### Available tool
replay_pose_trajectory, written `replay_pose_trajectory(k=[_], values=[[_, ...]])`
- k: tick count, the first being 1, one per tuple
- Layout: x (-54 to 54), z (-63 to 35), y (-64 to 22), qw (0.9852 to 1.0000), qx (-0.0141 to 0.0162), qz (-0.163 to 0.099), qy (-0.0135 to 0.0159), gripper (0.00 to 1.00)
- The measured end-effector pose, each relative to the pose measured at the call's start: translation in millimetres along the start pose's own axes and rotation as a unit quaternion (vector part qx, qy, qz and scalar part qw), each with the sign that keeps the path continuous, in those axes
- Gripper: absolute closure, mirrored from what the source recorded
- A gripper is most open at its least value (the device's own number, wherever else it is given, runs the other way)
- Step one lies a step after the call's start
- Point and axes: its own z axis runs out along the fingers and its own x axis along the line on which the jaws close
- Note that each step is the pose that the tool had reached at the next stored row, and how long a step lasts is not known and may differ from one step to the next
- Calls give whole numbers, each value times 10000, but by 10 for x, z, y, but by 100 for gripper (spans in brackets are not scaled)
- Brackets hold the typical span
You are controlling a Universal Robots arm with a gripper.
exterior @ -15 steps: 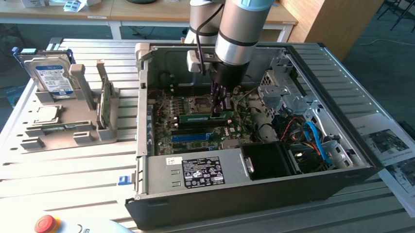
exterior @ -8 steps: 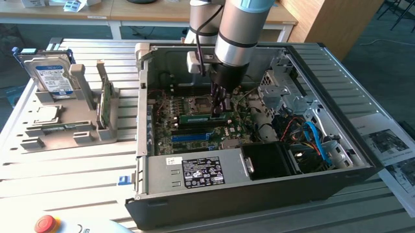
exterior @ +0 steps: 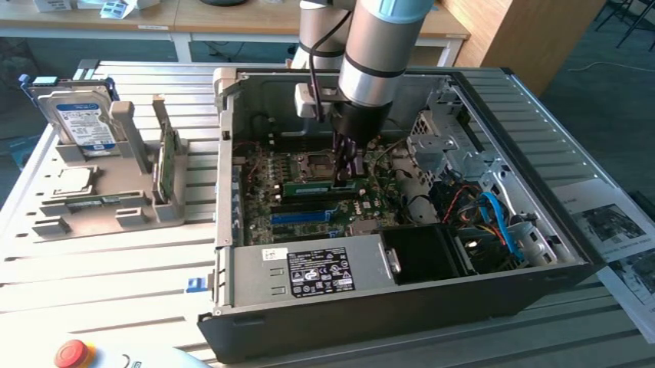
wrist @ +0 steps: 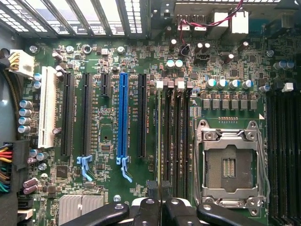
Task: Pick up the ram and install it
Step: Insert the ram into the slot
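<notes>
1. The gripper (wrist: 160, 195) stands low over the motherboard (wrist: 106, 136), inside the open computer case (exterior: 358, 330). Its fingers (wrist: 151, 193) are pressed close together, pinching the thin upper edge of the ram (exterior: 307, 186).

2. The ram stands on edge in the bank of memory slots (wrist: 181, 141), just beside the CPU socket (wrist: 229, 162). In the exterior view the green stick runs from the gripper toward that view's left. Whether it is fully seated cannot be told.

3. Judged from this position, the step in hand is seating the ram. For a good result:
- Keep the stick upright and parallel to its slot, never tilted toward the socket.
- Apply force straight down and evenly along its length, because a grip near one end tends to rock the other end upward.
- Keep the fingers off the neighbouring slots and the nearby capacitors.

4. Farther out lies the blue expansion slot (wrist: 123, 117), unoccupied.

5. Labels:
- The power supply (exterior: 307, 272) carries a black label with white print, too small to read.
- On the holder (exterior: 103, 215), well apart at the exterior view's left, the hard drive (exterior: 84, 119) bears a blue-and-white label, also unreadable.
- Silkscreen text along the expansion slots is not legible.
</notes>
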Motion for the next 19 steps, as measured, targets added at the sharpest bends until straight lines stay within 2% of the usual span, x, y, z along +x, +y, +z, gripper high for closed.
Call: replay_pose_trajectory(k=[19], values=[[0, 13, 10, 10000, 5, 0, 0, 88]])
